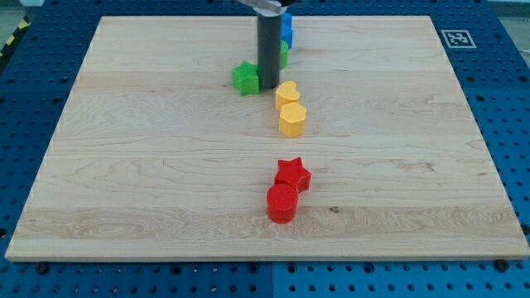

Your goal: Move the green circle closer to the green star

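The green star [245,78] lies on the wooden board near the view's top centre. The green circle [283,55] is mostly hidden behind the dark rod; only a sliver shows to the rod's right. My tip [268,86] rests on the board just right of the green star, between it and the green circle. The rod rises straight up from there to the view's top.
A blue block [286,27] sits behind the green circle, partly hidden by the rod. A yellow heart [286,93] and a yellow hexagon [291,118] lie just below right of the tip. A red star [292,174] and a red block [281,202] lie lower down.
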`<act>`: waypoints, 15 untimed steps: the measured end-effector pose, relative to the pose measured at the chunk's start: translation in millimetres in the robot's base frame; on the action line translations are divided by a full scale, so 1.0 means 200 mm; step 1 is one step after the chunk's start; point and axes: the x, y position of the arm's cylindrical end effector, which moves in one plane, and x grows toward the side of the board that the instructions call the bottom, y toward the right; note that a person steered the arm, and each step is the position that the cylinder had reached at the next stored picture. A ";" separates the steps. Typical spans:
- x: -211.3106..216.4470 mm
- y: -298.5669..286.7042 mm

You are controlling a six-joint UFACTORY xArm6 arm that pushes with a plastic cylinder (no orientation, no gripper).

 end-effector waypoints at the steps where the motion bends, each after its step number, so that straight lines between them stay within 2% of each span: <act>1: 0.00 -0.14; 3: 0.00 -0.21; 6: 0.00 0.39; 7: -0.03 0.46; 8: -0.26 0.46; 10: -0.30 0.40; 15: -0.34 -0.01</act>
